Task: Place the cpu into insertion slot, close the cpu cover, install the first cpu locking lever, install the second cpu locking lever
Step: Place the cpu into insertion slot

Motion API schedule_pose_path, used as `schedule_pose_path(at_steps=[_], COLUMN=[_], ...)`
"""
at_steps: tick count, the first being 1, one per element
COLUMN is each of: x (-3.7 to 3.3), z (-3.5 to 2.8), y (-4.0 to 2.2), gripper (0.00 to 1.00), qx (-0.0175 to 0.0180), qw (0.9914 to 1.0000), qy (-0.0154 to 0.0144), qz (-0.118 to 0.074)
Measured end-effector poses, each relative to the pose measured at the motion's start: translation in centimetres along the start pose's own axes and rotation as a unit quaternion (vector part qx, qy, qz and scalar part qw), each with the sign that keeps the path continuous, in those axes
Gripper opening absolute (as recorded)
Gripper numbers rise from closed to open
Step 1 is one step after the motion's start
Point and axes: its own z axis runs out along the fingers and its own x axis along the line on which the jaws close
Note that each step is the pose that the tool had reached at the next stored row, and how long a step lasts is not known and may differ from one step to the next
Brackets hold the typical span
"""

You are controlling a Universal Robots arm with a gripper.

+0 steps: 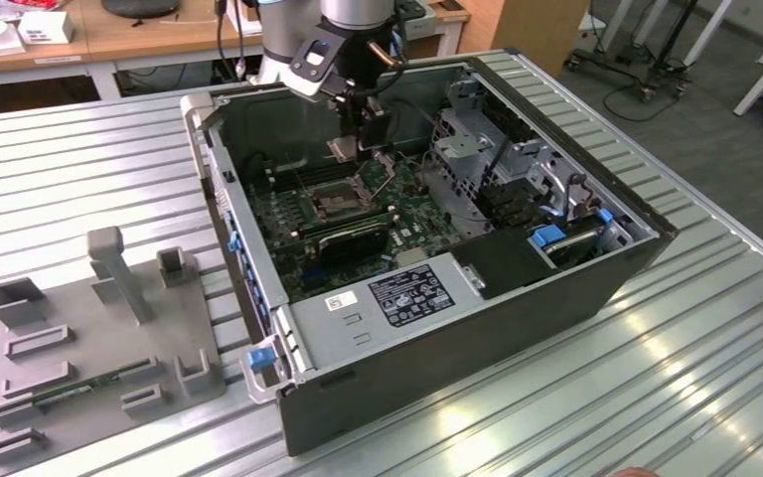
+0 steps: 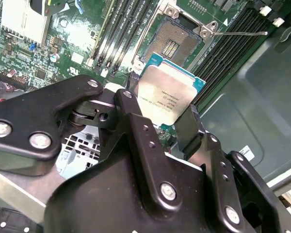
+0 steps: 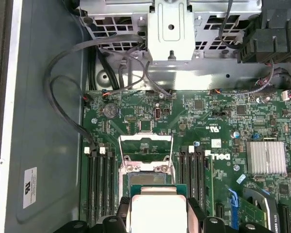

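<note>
Gripper (image 2: 160, 109) closed onto edges of cpu (image 2: 170, 94), hovering near insertion slot (image 2: 177, 41), not seated. I judge the risk: chip goes down skewed vs slot, bending pins; lever (image 2: 237, 34) beside slot could snag.

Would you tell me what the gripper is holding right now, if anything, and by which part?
The gripper holds the cpu, pinched by two opposite edges of the chip.
</note>
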Motion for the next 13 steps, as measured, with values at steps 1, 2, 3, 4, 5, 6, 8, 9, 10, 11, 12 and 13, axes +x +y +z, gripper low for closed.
schedule_pose_path(at_steps=[1, 2, 3, 4, 5, 6, 8, 9, 10, 11, 12, 13], x=[0.0, 0.0, 0.0, 0.0, 0.0, 0.0, 0.0, 0.0, 0.0, 0.0, 0.0, 0.0], z=[0.0, 0.0, 0.01, 0.01, 0.01, 0.01, 0.0, 0.01, 0.0, 0.01, 0.02, 0.02], y=[0.0, 0.0, 0.0, 0.0, 0.0, 0.0, 0.0, 0.0, 0.0, 0.0, 0.01, 0.0], gripper=[0.54, 0.54, 0.54, 0.54, 0.54, 0.54, 0.54, 0.54, 0.54, 0.54, 0.54, 0.54], qx=[0.0, 0.0003, 0.0015, 0.0016, 0.0016, 0.0017, 0.0017, 0.0017, 0.0018, 0.0033, 0.0065, 0.0099], qw=[1.0, 1.0, 1.0, 1.0, 1.0, 1.0, 1.0, 1.0, 1.0, 0.99999, 0.99998, 0.99995], qy=[0.0, -0.0001, 0.0, 0.0, 0.0, 0.0, -0.0001, 0.0, -0.0001, -0.0001, -0.0001, -0.0002], qz=[0.0, 0.0, 0.0, 0.0, 0.0, 0.0, 0.0, 0.0, 0.0, 0.0, 0.0, 0.0])
